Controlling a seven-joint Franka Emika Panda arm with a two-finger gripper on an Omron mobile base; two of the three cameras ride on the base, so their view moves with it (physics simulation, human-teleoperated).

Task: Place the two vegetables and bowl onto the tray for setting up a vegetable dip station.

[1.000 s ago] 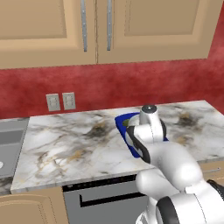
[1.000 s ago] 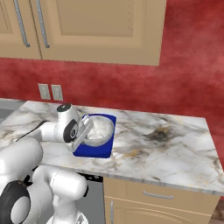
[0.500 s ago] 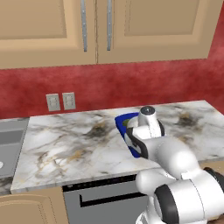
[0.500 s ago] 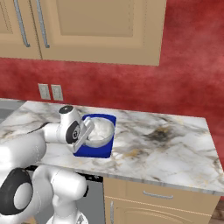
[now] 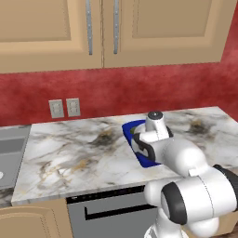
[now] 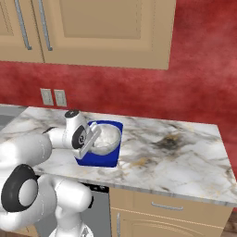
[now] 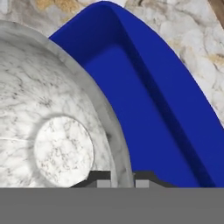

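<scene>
In the hand view, the marbled white bowl fills the left side, and its rim runs down between my two fingertips, so my gripper is shut on the bowl's rim. Behind and to the right of the bowl lies the dark blue tray with its raised rim. From the right base view, the bowl sits within the tray, with the gripper at its left edge. In the left base view my arm covers most of the tray. The two vegetables are out of view.
The tray lies on a marble counter against a red wall. Two wall outlets are at the back left, and a sink edge is at the far left. Wooden cabinets hang above, and a dishwasher front is below.
The bowl and tray stay in the same place. My arm's elbow has shifted a little, and the hand remains at the bowl's rim.
</scene>
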